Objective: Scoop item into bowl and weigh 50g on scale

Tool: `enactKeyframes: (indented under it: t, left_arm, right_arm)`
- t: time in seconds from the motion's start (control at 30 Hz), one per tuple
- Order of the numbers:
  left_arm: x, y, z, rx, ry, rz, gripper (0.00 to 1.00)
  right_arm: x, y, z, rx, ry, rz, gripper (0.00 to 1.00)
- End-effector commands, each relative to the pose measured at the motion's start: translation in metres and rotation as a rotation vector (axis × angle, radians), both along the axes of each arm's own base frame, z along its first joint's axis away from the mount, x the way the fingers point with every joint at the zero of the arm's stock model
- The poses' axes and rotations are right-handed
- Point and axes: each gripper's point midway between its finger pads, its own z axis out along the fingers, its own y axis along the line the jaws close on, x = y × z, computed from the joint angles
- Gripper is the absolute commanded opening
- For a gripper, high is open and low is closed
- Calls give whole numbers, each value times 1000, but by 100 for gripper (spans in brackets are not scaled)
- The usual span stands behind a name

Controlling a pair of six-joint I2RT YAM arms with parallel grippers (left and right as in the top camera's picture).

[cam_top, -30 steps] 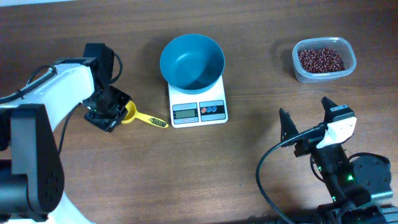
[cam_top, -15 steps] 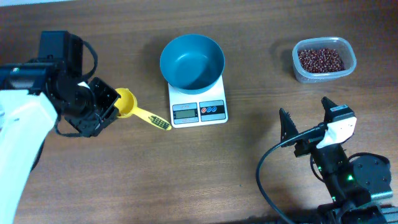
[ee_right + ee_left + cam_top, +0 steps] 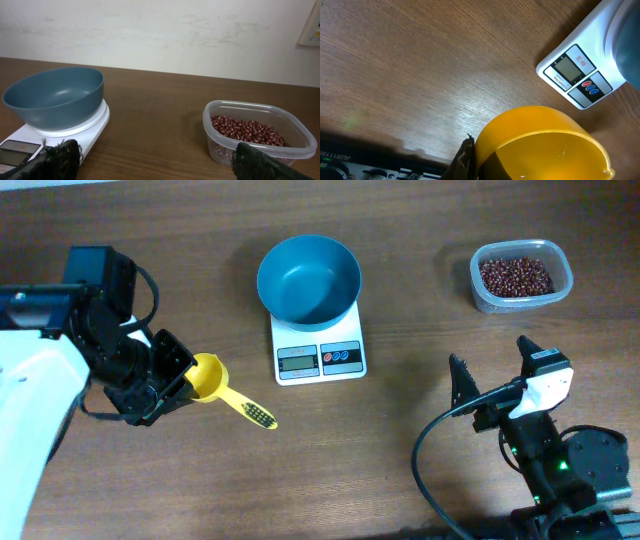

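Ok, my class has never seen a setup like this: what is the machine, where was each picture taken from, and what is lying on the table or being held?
It is a robot with two arms, each ending in a two-finger gripper. One picture looks straight down on the table from above. The other two come from small cameras, one on each wrist. On the wood sits a white scale with an empty blue bowl on top. On the right arm's side is a clear tub of red-brown beans. The left gripper is shut on the cup end of a yellow scoop, beside the scale. The right gripper is open and holds nothing. Its camera looks across at the bowl and the tub.
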Motion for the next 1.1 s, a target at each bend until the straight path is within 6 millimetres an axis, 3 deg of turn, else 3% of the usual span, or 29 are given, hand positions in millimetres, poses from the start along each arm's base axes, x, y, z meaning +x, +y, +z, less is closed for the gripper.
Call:
enactKeyframes:
  t: [0.0, 0.37, 0.53, 0.63, 0.67, 0.73, 0.87, 1.07]
  left_arm:
    - [-3, 0, 5, -8, -3, -13, 0]
    - [-27, 0, 5, -11, 110, 44, 0]
    - [-27, 0, 5, -12, 147, 170, 0]
    - [-27, 0, 5, -11, 147, 173, 0]
    - [-27, 0, 5, -12, 147, 173, 0]
    - [-27, 0, 5, -11, 147, 173, 0]
    - [-27, 0, 5, -9, 160, 225, 0]
    - [-30, -6, 4, 10, 185, 287, 0]
  right_arm:
    - [-1, 3, -2, 3, 4, 15, 99]
    - [0, 1, -2, 7, 5, 4, 99]
    - [-7, 29, 1, 459, 106, 141, 99]
    - [-32, 76, 5, 658, 255, 429, 99]
    - [-52, 98, 5, 721, 353, 579, 99]
    - [-77, 118, 3, 822, 514, 728, 99]
    - [-115, 136, 4, 1012, 819, 878, 99]
    - [-111, 134, 4, 1013, 800, 857, 99]
